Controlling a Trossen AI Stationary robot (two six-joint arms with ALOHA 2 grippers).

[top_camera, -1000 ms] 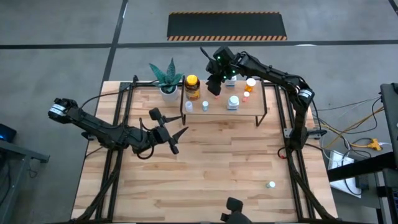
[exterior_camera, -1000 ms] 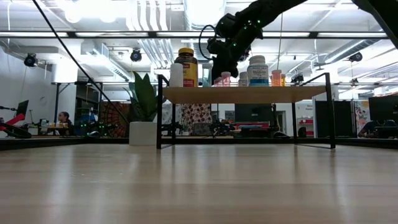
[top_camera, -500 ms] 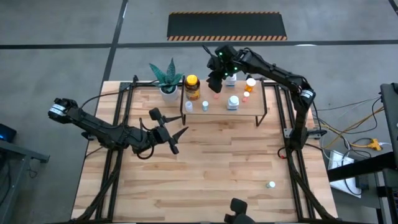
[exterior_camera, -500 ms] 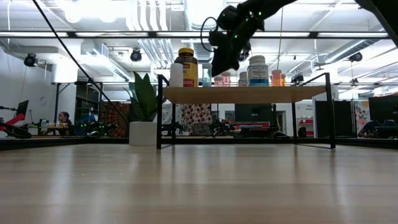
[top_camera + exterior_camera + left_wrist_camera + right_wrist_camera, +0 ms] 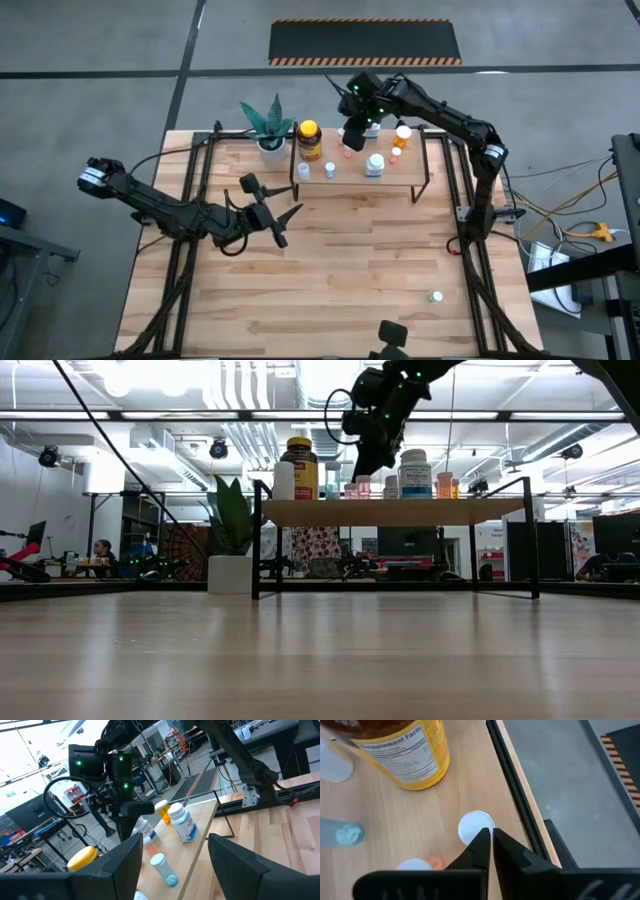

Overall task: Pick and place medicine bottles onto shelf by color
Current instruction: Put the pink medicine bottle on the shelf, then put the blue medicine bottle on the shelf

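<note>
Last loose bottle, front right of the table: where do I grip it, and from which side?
From straight above, fingers closing on its sides below the cap. The small bottle shows as a round dot in the high view, so it probably stands upright, with bare table all around. It lies on the right arm's side; the right gripper is over the shelf.

Tabletop (image 5: 330, 260) was pale wood planks, smooth, faint sheen in the low view; shelf (image 5: 410, 170) top same light wood on thin matt black metal legs; amber bottle (image 5: 405, 755) at upper left of the right wrist view was glossy translucent plastic with a shiny yellow paper label; small bottles were mostly see-through tinted plastic with white caps; right gripper (image 5: 488, 845) fingers matt black plastic.
</note>
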